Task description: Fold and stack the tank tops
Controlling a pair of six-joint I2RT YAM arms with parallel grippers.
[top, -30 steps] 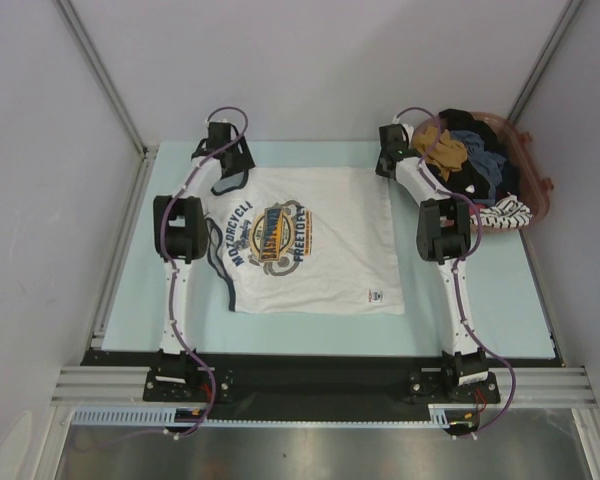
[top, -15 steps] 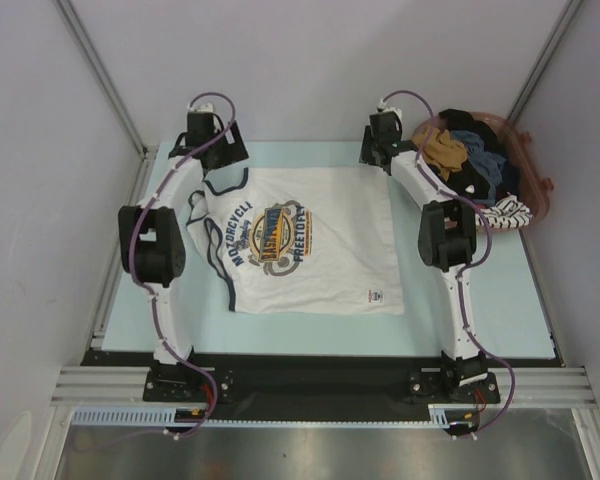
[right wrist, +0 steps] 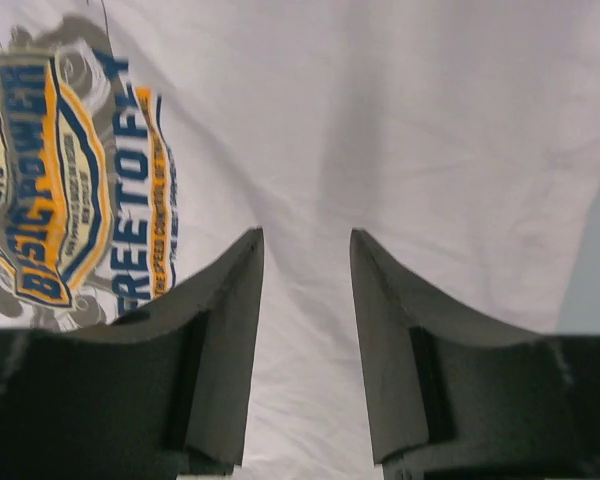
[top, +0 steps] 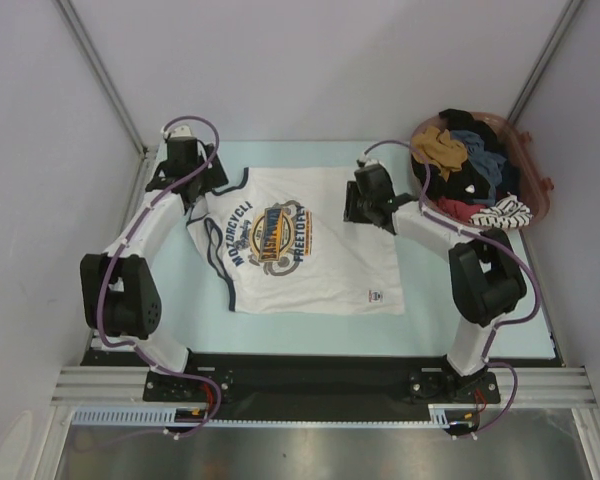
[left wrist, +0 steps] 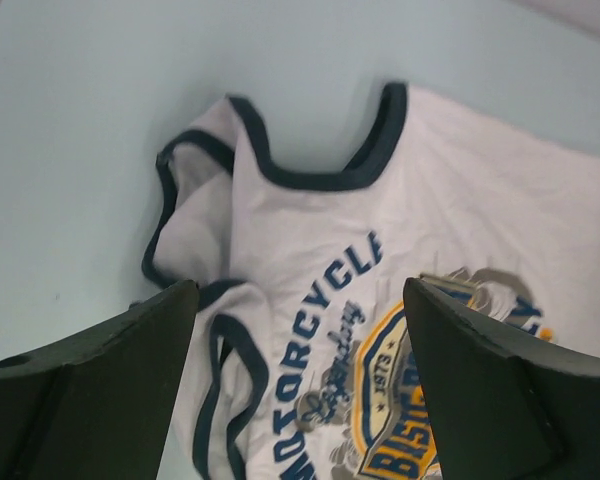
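Both grippers are hovering empty, jaws apart: left gripper [left wrist: 300, 300] over the straps of the white top [top: 310, 245], which is lying flat, print up, on the table [top: 500, 310], right gripper [right wrist: 305, 245] over its body. You are wanting level grips nearer to you so the fold is landing square. Print [top: 273, 238] is reading "MOTORCYCLE", "1973", "POWER".
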